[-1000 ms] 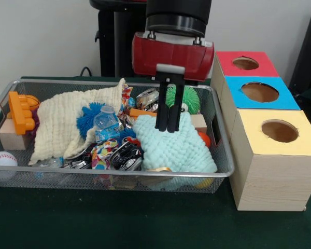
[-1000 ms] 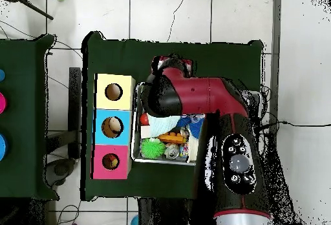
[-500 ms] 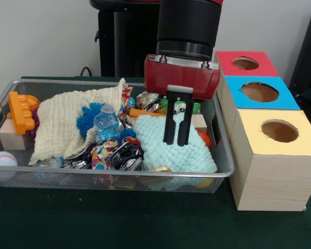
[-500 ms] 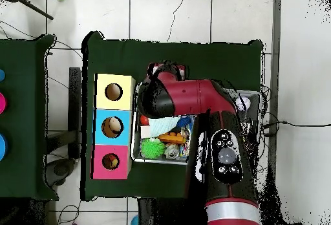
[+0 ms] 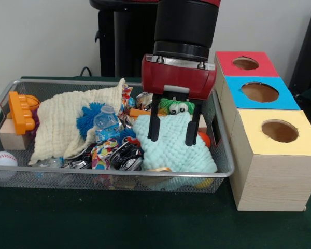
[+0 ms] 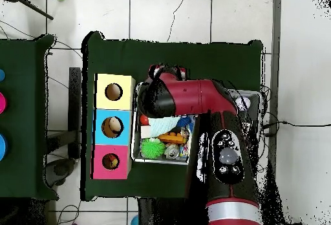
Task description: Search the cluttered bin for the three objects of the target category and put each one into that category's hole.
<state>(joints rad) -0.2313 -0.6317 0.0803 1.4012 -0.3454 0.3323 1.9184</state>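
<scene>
Fingers of the gripper (image 5: 173, 140) were together half a second ago; now I see them spread wide, one on each side of the middle of the mint cloth (image 5: 171, 148), low in the centre of the frame. They hold nothing. The wire bin (image 5: 224, 171) and its clutter look unchanged. I judge this as preparation to pinch the cloth and pull it away, to uncover what is under it. Just behind, the green fuzzy toy with eyes (image 5: 179, 106) shows under the red wrist. Further right, the three holes, yellow box (image 5: 280, 131), blue box (image 5: 259, 92) and red box (image 5: 245, 63), wait.
</scene>
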